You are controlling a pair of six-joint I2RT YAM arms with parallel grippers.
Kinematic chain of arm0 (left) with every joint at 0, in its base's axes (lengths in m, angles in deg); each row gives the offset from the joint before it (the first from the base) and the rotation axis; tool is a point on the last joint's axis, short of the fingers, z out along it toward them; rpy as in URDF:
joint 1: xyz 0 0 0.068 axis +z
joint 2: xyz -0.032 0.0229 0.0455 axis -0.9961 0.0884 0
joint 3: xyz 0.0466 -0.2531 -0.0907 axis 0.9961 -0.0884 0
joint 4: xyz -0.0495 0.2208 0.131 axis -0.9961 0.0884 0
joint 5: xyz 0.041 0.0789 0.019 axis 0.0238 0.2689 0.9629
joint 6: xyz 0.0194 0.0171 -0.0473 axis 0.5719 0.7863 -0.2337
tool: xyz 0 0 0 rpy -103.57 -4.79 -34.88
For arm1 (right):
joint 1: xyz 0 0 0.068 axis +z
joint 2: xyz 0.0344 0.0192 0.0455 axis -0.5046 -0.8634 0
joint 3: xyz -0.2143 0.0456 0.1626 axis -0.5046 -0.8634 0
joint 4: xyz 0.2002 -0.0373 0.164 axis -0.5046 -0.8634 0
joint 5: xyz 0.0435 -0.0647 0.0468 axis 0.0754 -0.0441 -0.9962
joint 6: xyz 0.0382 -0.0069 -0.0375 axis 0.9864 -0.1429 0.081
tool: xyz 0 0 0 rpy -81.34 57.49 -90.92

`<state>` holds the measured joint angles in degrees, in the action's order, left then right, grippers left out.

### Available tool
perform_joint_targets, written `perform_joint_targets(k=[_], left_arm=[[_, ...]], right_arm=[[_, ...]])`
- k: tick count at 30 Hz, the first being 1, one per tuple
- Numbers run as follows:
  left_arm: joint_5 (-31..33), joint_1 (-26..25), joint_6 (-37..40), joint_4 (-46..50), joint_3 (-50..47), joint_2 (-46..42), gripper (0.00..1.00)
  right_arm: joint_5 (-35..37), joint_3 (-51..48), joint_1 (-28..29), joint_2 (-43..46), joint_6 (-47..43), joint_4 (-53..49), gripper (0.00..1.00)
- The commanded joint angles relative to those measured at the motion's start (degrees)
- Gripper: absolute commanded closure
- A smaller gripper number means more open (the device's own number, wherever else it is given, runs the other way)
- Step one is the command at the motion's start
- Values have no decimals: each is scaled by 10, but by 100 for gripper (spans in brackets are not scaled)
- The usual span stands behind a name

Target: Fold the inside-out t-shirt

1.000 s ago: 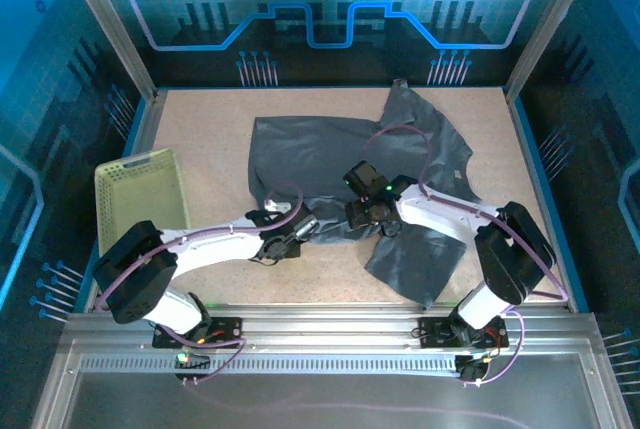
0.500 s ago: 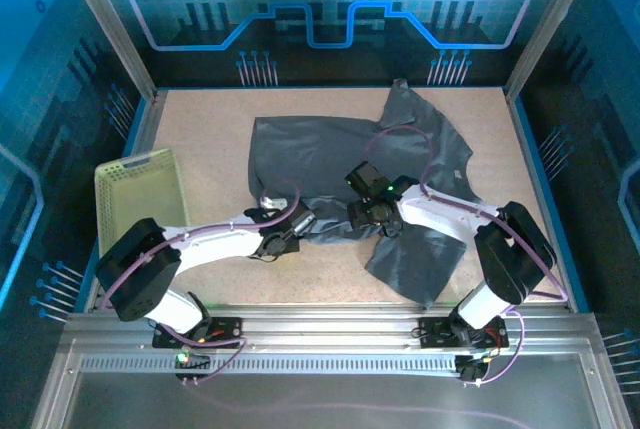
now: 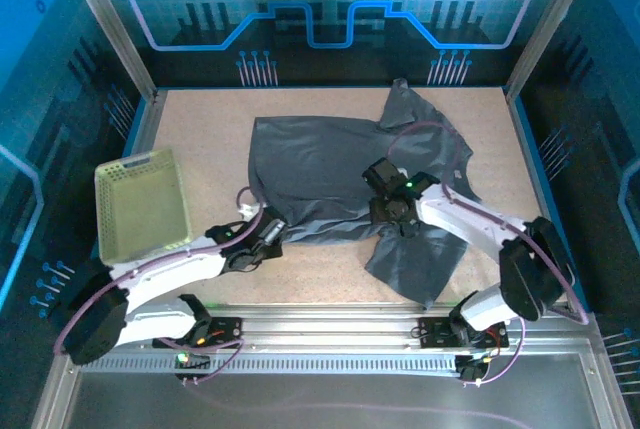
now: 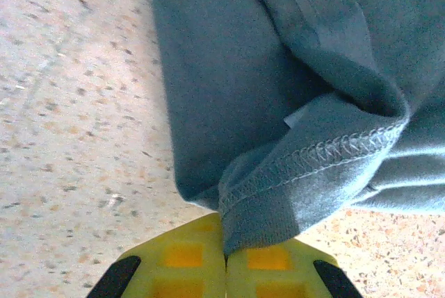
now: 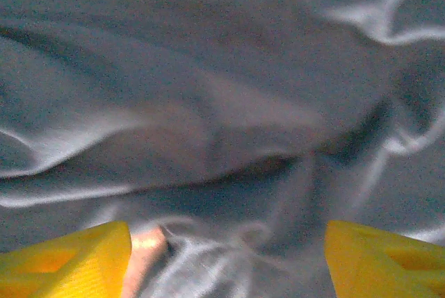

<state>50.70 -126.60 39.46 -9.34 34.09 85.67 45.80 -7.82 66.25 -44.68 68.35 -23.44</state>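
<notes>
The left end effector (image 3: 263, 238) pinches the near-left hem corner of the t-shirt (image 3: 320, 164), which spreads far and right from it across the table (image 3: 200, 124). The right end effector (image 3: 397, 219), jaws spread, sits over the shirt's near middle.

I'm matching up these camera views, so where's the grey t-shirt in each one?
Top external: the t-shirt lies spread mid-table, right of the basket.
Left wrist: the t-shirt takes the upper right, its stitched hem corner pinched by the left gripper at the bottom edge.
Right wrist: rumpled shirt fabric lies under the open right gripper.
Shared landmark: the speckled tabletop, left of the shirt in the top and left wrist views.
</notes>
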Motion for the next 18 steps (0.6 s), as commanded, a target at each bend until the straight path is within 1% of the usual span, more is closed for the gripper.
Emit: perform_joint_targets(k=[1,5,7,8,10,12,14,16,18], left_arm=[[-22,39,29,-20,-26,-52,95],[-42,100,54,-28,-32,-78,96],[-35,132,67,-24,-23,-73,98],[-31,153,73,-25,-19,-70,98],[-33,199,81,-30,-11,-58,100],[-53,247,87,-49,-8,-48,100],[-86,292,94,-69,-1,-40,100],[-114,323,95,-77,6,-36,100],[-139,342,97,-90,7,-37,100]], right_arm=[[52,-21,2,59,107,-163,25],[55,-48,39,118,190,-253,26],[30,-63,49,124,203,-248,26],[0,-92,50,122,196,-220,27],[-27,-116,56,113,200,-174,27],[-45,-130,57,94,200,-129,27],[-57,-137,56,67,195,-85,27],[-73,-143,56,37,188,-42,27],[-91,-144,56,6,179,0,27]])
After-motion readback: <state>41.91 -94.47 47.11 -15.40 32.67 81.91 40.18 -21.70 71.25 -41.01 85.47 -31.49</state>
